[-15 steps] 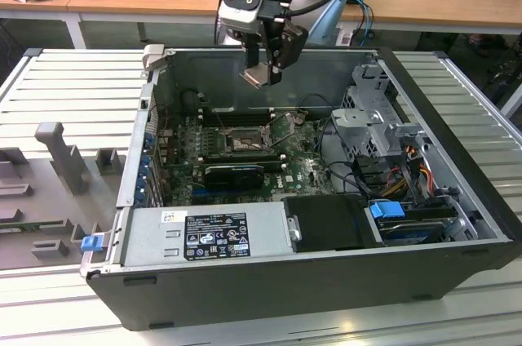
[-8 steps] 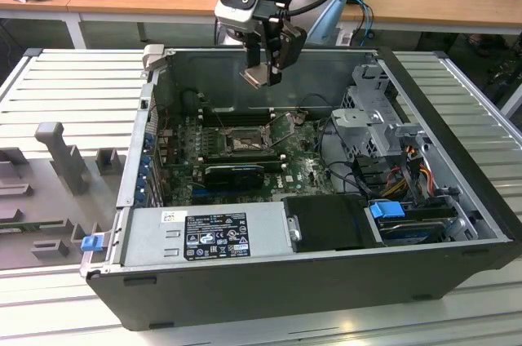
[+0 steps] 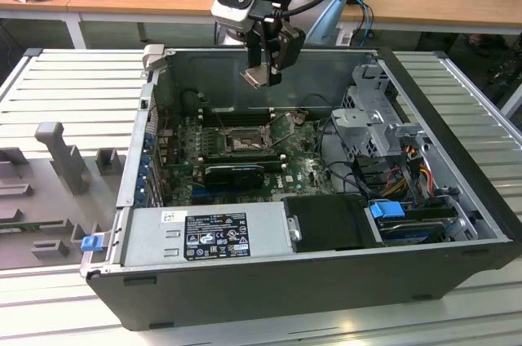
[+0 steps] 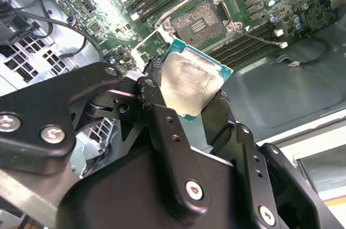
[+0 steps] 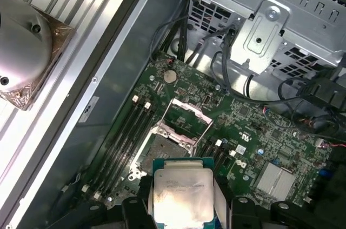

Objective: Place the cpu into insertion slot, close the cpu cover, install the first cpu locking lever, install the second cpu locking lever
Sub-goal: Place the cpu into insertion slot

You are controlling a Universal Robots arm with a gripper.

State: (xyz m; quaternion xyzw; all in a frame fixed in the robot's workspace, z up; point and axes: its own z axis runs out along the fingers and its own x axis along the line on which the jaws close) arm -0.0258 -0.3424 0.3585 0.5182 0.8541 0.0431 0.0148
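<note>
Black fingers [image 4: 159, 113] clamp the silvery cpu [image 4: 192, 86] by two edges, holding it in the air over the green board [image 3: 306, 170]. In the exterior view the insertion slot [image 3: 243, 142] lies bare at six o'clock of it. Farther that way the power supply [image 3: 147, 240] carries a black label [image 3: 216, 234], its print illegible.

On my screens the cpu [image 4: 193, 86] looks like dull, smudged silvery metal, the gripper [image 4: 186, 89] matt black with shiny screw heads, the insertion slot [image 4: 203, 18] rimmed in bright bare metal, and the drive cage [image 5: 281, 13] perforated, satin-grey sheet metal.
</note>
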